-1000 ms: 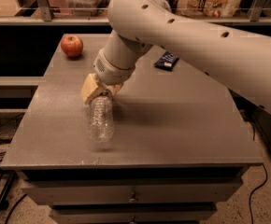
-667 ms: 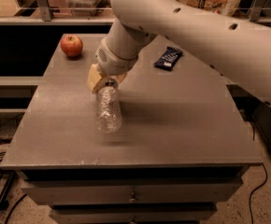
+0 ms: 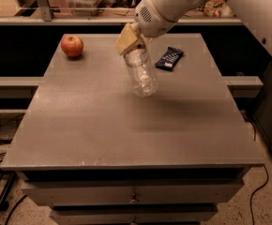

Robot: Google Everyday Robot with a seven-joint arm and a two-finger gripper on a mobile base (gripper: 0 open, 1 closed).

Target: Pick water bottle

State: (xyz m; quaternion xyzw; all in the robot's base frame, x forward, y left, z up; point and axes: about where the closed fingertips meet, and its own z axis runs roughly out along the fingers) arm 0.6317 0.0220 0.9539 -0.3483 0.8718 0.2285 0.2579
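Observation:
The water bottle (image 3: 141,74) is a clear crinkled plastic bottle. It hangs in the air above the grey table (image 3: 103,125), its neck end up in the gripper and its base pointing down and toward me. My gripper (image 3: 131,42), with tan finger pads, is shut on the bottle's neck end, above the table's back middle. The cap and label band are hidden by the pads. The white arm reaches in from the top right.
A red apple (image 3: 72,46) sits at the table's back left. A dark blue snack packet (image 3: 169,58) lies at the back right. A shelf with clutter runs behind the table. Cables lie on the floor at left.
The gripper has lifted the bottle off the table; it lay on the surface before and now hangs in the air.

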